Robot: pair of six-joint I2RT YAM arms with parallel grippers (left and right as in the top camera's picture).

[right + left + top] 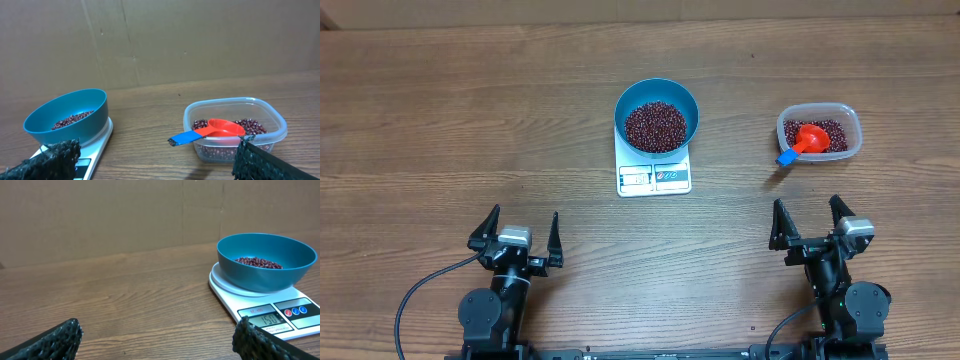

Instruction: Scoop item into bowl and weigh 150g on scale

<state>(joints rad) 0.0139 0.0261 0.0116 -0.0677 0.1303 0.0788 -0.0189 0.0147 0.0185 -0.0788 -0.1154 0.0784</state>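
Overhead and wrist views of the weighing set-up. We see the bowl (657, 88), round and deep blue, standing on the scale (654, 178) near the middle of the wooden surface (440, 120); the bowl covers the scale's platform and leaves only the front panel showing. The beans (656, 124) lie as a dark red-brown heap in the bottom of the bowl, well below its rim. In the left wrist view we read 150 on the display (270, 320). To the right of the scale, well apart from it, stands a clear plastic container (856, 135) holding more beans. A red scoop (810, 137) rests in it, with its blue handle (787, 157) reaching out over the near-left corner of the rim. The left claw (522, 216) sits near the front edge, left of the scale, its two fingers spread wide and empty. The right claw (807, 205) sits in front of the container, likewise spread wide and empty. Both claws are well apart from bowl, scale and container. A brown cardboard wall (100, 215) closes the far side in both wrist views.
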